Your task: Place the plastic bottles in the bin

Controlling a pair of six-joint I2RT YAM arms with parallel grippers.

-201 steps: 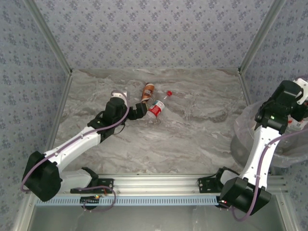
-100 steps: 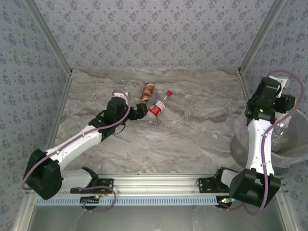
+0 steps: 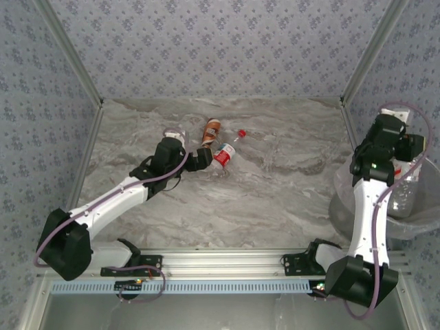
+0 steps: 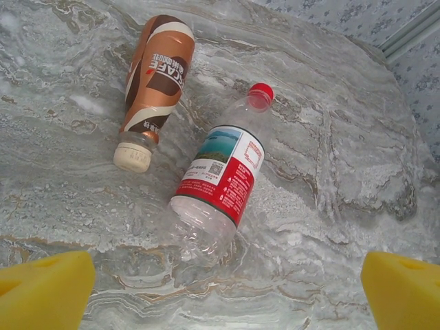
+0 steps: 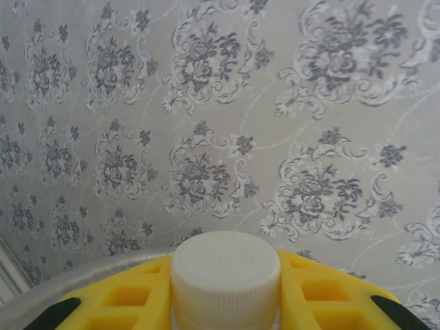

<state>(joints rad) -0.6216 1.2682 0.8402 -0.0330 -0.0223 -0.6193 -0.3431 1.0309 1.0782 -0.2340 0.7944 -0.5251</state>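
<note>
My right gripper (image 3: 410,157) pinches a white-capped bottle (image 5: 225,271) above the bin (image 3: 339,206), so releasing it comes next, while my left gripper (image 4: 227,289), spread wide, faces the red-capped bottle (image 4: 218,185).

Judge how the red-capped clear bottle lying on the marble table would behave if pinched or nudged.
The red-capped bottle looks empty, so probably light. Its clear wall appears thin, so it may buckle under a squeeze. Lying on its round side, it would likely roll if nudged.
</note>
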